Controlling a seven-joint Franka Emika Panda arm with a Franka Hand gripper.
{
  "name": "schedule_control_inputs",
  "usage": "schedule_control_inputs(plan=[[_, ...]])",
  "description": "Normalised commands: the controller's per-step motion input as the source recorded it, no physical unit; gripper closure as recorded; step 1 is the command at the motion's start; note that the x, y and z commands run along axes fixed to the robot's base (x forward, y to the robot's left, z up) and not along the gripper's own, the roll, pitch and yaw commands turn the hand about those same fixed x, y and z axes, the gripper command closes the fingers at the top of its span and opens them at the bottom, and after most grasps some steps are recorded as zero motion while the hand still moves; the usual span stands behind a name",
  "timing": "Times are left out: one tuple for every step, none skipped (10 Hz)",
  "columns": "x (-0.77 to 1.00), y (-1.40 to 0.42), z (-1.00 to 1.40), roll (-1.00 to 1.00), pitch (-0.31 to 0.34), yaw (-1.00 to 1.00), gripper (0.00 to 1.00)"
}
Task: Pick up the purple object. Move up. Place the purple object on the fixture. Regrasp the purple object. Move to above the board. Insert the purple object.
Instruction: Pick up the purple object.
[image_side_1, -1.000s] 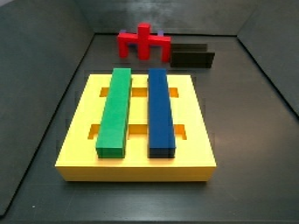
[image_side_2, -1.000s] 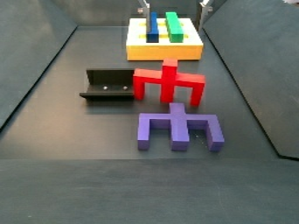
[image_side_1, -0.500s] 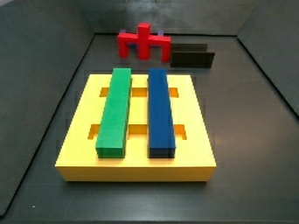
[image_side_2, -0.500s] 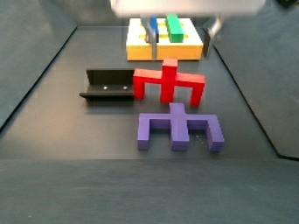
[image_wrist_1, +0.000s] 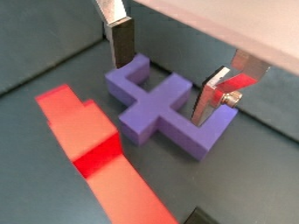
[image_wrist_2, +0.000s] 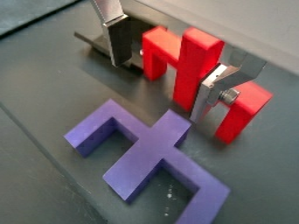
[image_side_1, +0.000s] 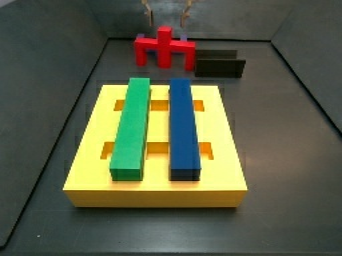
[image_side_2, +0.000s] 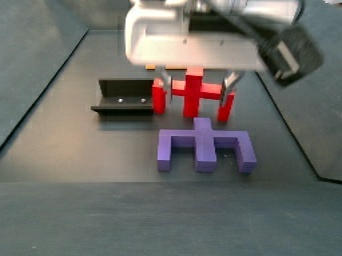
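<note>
**A:** What is closest in a side view?

**B:** The purple object (image_side_2: 203, 147). It lies flat on the dark floor (image_side_2: 80, 200), and nothing holds it.

**A:** Where is the claw?

**B:** The claw (image_side_2: 191, 92) hangs just behind the purple object, in front of the red pronged piece (image_side_2: 195, 88). Its 2 fingers (image_wrist_1: 121, 41) are spread apart with nothing between them. In a wrist view they stand on either side of the purple object, a bit above it.

**A:** What is farther back?

**B:** The fixture (image_side_2: 123, 97) sits beside the red piece. The board (image_side_1: 158, 147) is far off, with a green bar (image_side_1: 131, 133) and a blue bar (image_side_1: 183, 129) in its slots.
</note>
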Motion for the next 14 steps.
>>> schedule_control_inputs(plan=[[0.09,0.00,-0.71,-0.13,-0.209,0.00,0.00],[0.07,0.00,-0.62,-0.17,-0.227,0.00,0.00],[0.05,0.00,-0.58,-0.18,-0.234,0.00,0.00],[0.00,0.00,-0.39,-0.27,-0.267,0.00,0.00],[-0.09,0.02,-0.19,-0.27,-0.254,0.01,0.00],[-0.06,0.02,-0.14,-0.25,-0.210,0.00,0.00],[-0.04,0.00,-0.09,-0.22,-0.191,0.00,0.00],[0.00,0.00,-0.16,-0.20,-0.191,0.00,0.00],[-0.01,0.00,-0.33,-0.20,-0.230,0.00,0.00],[-0.01,0.00,-0.23,-0.16,-0.180,0.00,0.00],[-0.01,0.09,-0.01,-0.12,-0.080,0.00,0.00],[-0.05,0.09,-0.02,-0.07,-0.067,0.00,0.00],[-0.01,0.03,0.00,0.00,-0.024,0.00,0.00],[0.00,0.00,-0.04,0.00,-0.007,0.00,0.00]])
